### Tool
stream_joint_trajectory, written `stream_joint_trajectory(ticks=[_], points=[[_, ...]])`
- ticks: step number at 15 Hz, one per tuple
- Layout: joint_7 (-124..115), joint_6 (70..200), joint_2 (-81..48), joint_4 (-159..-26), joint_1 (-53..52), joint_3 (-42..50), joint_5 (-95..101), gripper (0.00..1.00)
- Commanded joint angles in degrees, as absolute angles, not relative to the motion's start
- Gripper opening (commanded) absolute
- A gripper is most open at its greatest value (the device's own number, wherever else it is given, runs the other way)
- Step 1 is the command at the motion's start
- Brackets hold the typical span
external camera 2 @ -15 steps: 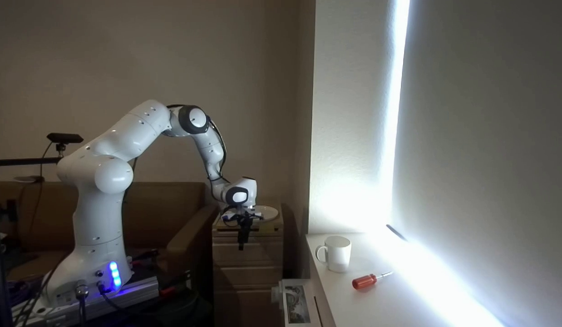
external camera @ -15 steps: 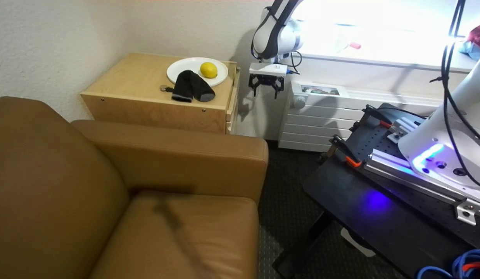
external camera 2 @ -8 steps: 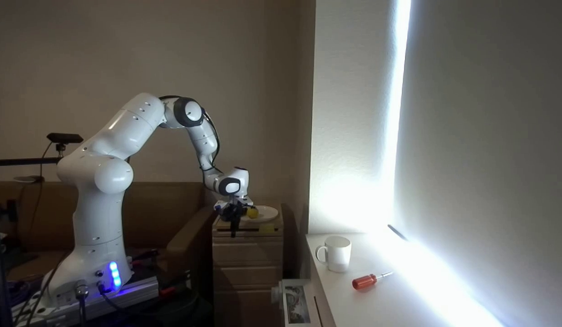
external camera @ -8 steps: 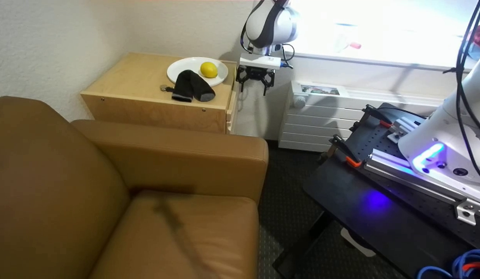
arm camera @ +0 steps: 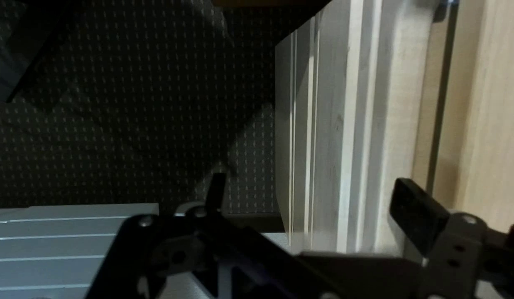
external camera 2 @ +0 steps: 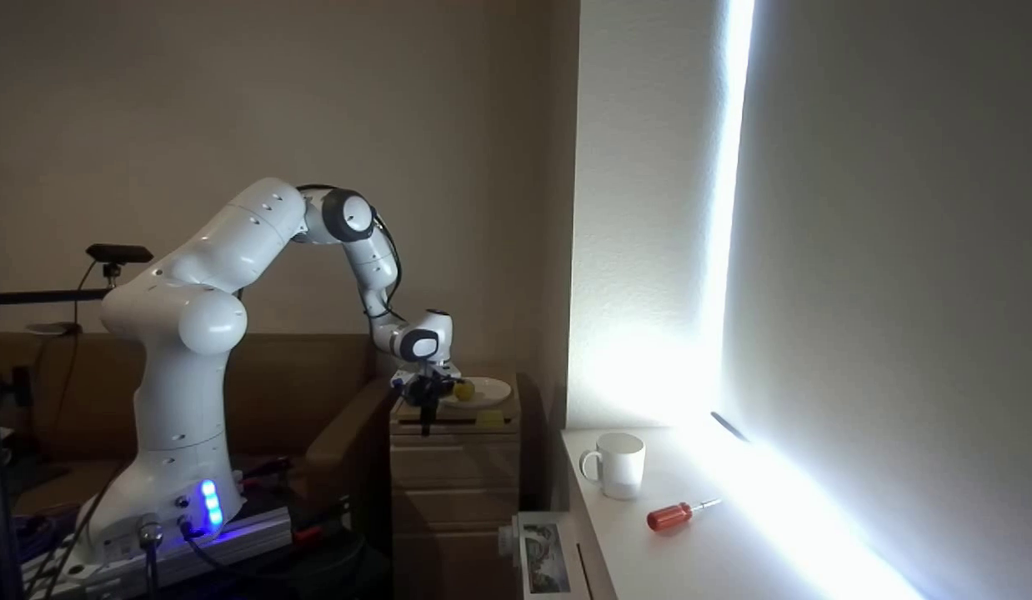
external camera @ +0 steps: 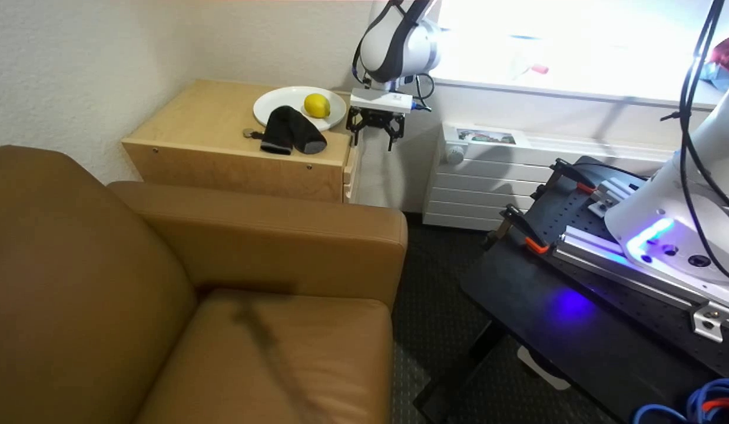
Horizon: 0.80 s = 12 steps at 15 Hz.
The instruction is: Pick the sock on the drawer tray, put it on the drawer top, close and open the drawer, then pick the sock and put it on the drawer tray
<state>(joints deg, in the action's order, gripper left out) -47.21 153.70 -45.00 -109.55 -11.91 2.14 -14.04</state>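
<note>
in an exterior view i'm looking at a flat, light tan wooden drawer top [external camera: 205,115], the upper face of a small tan wooden cabinet [external camera: 223,174] set in a corner against a pale textured wall [external camera: 76,70]. a round white plate [external camera: 270,106] sits on it, carrying a bright yellow oval fruit [external camera: 317,106]. just beside the fruit the black soft fabric sock [external camera: 288,126] with grey ends lies folded near the edge of the drawer top, its bend overlapping the plate's rim. a small round grey tag [external camera: 248,133] lies next to it. a wide brown leather couch [external camera: 264,235] stands beside the cabinet, and off to one side there's a white slatted radiator [external camera: 482,188]. in an exterior view, on a smooth white ledge [external camera 2: 633,558], i have a plain white mug [external camera 2: 623,468] and a red-handled screwdriver [external camera 2: 670,517].

my black two-fingered claw [external camera: 373,143] hangs by the cabinet's drawer side, apart from the sock. its fingers [arm camera: 417,214] stand wide apart; the wrist view shows me light-wood drawer fronts [arm camera: 334,104] and dark dotted carpet [arm camera: 157,104] through the gap. one finger overlaps the cabinet's wood there, and i can't tell whether it touches.
</note>
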Motion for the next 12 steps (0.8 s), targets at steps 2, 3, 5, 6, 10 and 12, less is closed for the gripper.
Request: stream_joint_trajectory(ticks=[2,3,5,6,10,12], points=[[-49.6,153.9,-50.3,-104.0,-13.8,3.4,-13.4,1.00],[-49.4,153.9,-50.4,-103.7,-13.7,3.4,-13.3,1.00],[-49.4,154.3,-50.9,-103.1,-13.7,3.3,-13.4,1.00],[-49.2,154.1,-51.2,-102.6,-13.4,3.1,-13.6,1.00],[-49.3,153.7,-51.9,-102.0,-13.2,3.5,-13.5,1.00],[-49.4,153.1,-52.1,-101.8,-13.3,3.7,-13.3,1.00]])
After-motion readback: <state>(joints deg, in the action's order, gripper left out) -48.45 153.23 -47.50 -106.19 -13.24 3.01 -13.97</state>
